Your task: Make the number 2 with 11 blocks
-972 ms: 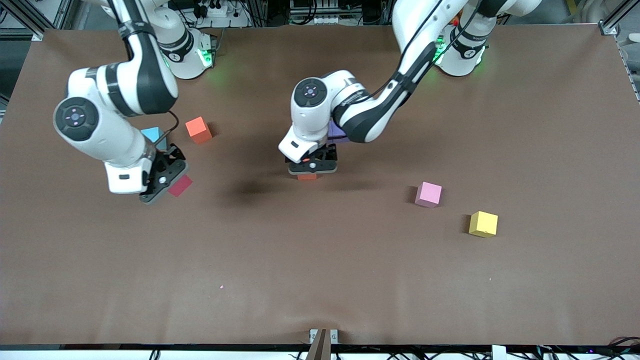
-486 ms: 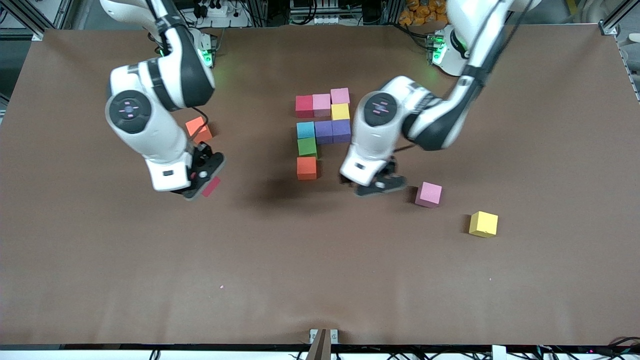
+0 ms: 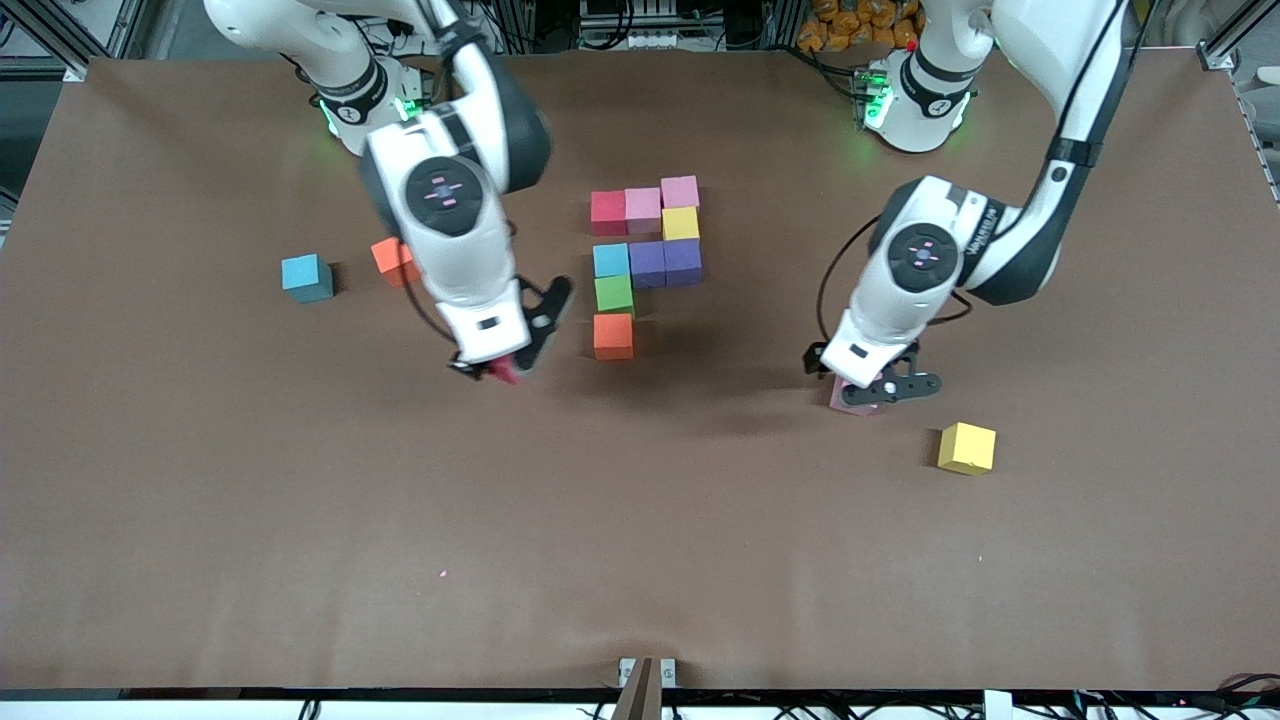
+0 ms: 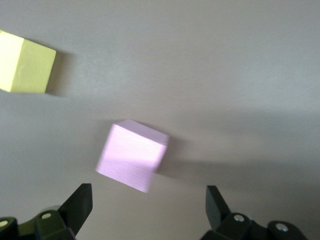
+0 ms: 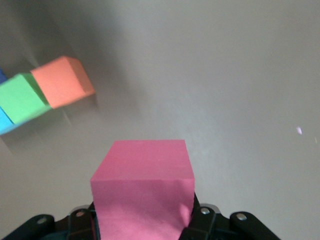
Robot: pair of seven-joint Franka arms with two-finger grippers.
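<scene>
My right gripper (image 3: 500,368) grips a red cube (image 5: 143,192) beside the orange cube (image 3: 613,336); my left gripper (image 3: 868,385) hovers spread wide over a pink cube (image 4: 131,155).

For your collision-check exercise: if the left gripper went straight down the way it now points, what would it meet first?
Most likely the pink block. The left gripper hangs open, pointing down over it, and the left wrist view shows the block lying ahead between the fingers, slightly off centre. How far above it the gripper hangs is unclear.
</scene>
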